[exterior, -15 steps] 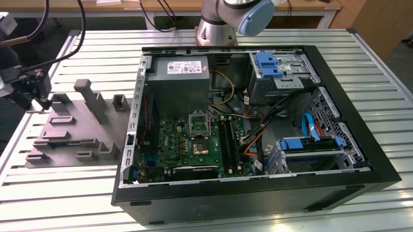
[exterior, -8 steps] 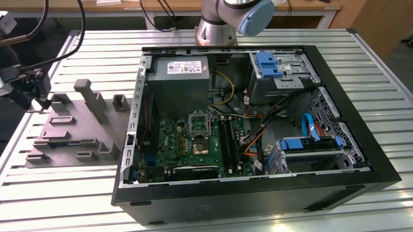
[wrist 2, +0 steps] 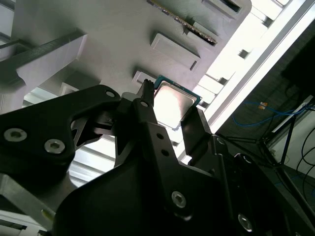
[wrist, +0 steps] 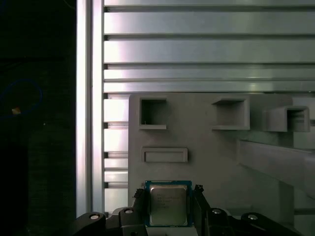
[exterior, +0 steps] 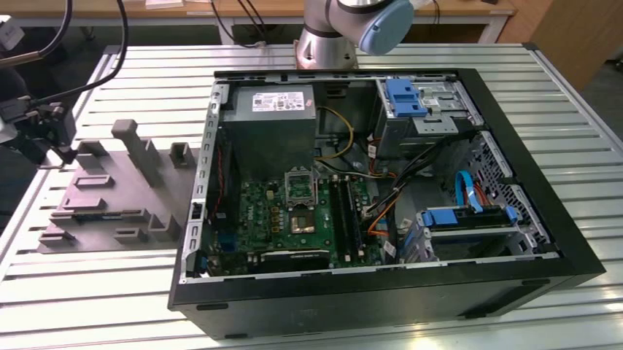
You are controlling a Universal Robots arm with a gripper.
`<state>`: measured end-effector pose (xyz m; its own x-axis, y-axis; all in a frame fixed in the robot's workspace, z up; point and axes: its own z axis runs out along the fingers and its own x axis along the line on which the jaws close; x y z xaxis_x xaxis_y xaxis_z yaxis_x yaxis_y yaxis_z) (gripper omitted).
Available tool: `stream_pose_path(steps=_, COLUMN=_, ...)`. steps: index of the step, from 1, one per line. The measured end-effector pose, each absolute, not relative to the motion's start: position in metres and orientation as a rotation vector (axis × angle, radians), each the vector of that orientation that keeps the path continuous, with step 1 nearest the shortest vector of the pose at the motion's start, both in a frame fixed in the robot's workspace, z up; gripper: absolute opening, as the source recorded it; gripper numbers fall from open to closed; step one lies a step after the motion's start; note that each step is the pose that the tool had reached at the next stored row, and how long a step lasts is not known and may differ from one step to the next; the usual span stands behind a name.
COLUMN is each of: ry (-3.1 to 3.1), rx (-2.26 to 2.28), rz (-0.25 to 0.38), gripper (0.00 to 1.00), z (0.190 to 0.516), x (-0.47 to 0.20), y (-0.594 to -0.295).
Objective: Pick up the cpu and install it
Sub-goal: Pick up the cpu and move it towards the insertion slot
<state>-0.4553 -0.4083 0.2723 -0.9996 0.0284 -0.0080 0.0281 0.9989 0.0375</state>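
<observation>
My gripper [wrist 2: 173, 109] is closed to a narrow gap, and its two black fingers [wrist 2: 147, 115] press against opposite edges of the cpu [wrist 2: 173, 101], so I have hold of the chip and nothing else. In both wrist views the cpu sits between my fingertips with its pale metal top facing the cameras and a thin green rim showing round it. In the first wrist view the cpu [wrist: 168, 205] lies over the edge of the grey fixture block [wrist: 211, 162], just beside a shallow rectangular recess [wrist: 164, 155], with three deeper square pockets further along the block. I cannot tell whether the chip touches the block or hangs just clear of it. The slotted aluminium table [wrist: 197, 49] runs under the fixture. In the exterior view the grey fixture block [exterior: 107, 219] lies at the exterior view's left, and I hang over its far left corner, so the cpu is well apart from the open computer case [exterior: 574, 248] at the exterior view's right. Inside that case the green motherboard [exterior: 282, 219] lies flat, with the silver framed socket [exterior: 300, 188] near its far edge, just near of the grey power supply [exterior: 282, 109]. My arm's base [exterior: 336, 29] stands on the table beyond the case.
</observation>
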Motion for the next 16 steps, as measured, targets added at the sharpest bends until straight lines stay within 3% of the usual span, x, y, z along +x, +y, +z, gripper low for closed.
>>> stream_pose_path(steps=16, ry=3.132, rx=0.044, rz=0.058, gripper=0.47, z=0.2769, x=-0.4553, y=-0.4083)
